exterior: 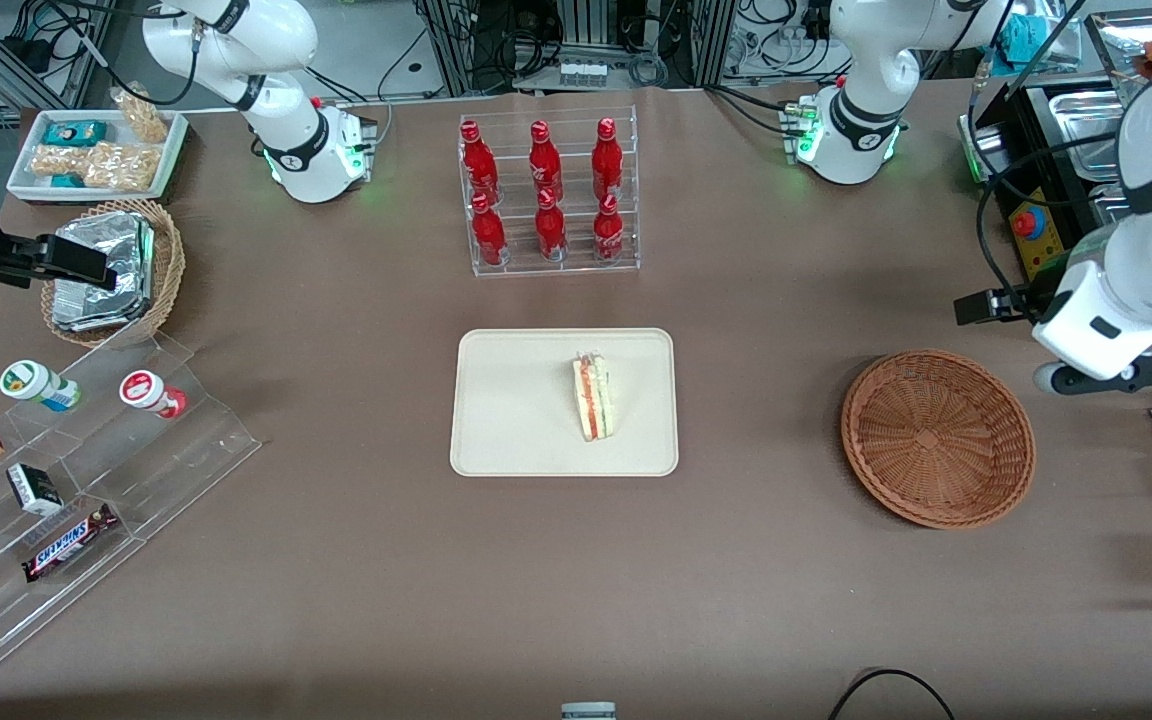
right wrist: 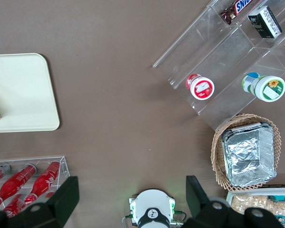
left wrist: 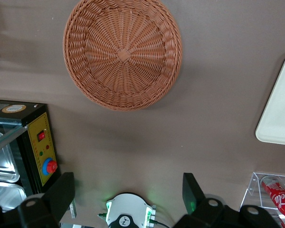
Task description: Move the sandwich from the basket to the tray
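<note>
The gripper (left wrist: 128,194) is hanging high over the table with its two fingers (left wrist: 61,192) spread wide apart and nothing between them; in the wrist view the bare tabletop is showing through the gap. In the front view the working arm is sitting up near the basket (exterior: 938,437), slightly farther from the front camera than it is, at the working arm's end of the table.

The basket is lying directly under the wrist camera and is holding nothing; its woven floor is showing all the way across. The tray (exterior: 564,402) is resting near the middle of the table, well apart from the basket, toward the parked arm's end from it. The sandwich (exterior: 593,396) is lying on the tray, a little off the tray's centre toward three o'clock as the front camera is seeing it, its filling stripes running from twelve to six.

Judging by this, the transfer is looking done: the sandwich is sitting inside the rim, released, and the arm is standing clear. The step in hand is seeming to be the retreat. The next move is calling for little more than keeping the arm parked away from tray and basket.
</note>
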`<state>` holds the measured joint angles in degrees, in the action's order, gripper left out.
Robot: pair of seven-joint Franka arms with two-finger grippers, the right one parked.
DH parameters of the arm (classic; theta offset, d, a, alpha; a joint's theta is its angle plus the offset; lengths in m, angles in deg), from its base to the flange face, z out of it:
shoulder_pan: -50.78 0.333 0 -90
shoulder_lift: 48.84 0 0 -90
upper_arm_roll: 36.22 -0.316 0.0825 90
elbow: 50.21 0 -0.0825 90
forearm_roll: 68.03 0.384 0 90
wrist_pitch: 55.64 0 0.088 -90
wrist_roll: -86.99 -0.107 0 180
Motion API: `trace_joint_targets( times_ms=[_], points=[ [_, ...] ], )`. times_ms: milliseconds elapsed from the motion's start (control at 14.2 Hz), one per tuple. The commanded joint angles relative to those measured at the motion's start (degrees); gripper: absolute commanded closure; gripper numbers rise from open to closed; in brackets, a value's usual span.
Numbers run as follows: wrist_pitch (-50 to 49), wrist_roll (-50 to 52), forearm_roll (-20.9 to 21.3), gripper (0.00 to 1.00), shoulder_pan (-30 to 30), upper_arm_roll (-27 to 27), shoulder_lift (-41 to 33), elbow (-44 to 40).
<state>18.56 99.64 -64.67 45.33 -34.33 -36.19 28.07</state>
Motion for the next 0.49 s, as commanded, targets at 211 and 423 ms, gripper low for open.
trace_joint_targets(
  times_ms=[211, 423],
  points=[
    [-2.0, 2.5, -2.1, 0.00, -0.7, 0.5, -1.7, -1.5],
    [-2.8, 2.2, -1.5, 0.00, -0.7, 0.5, -3.6, 1.7]
  ],
)
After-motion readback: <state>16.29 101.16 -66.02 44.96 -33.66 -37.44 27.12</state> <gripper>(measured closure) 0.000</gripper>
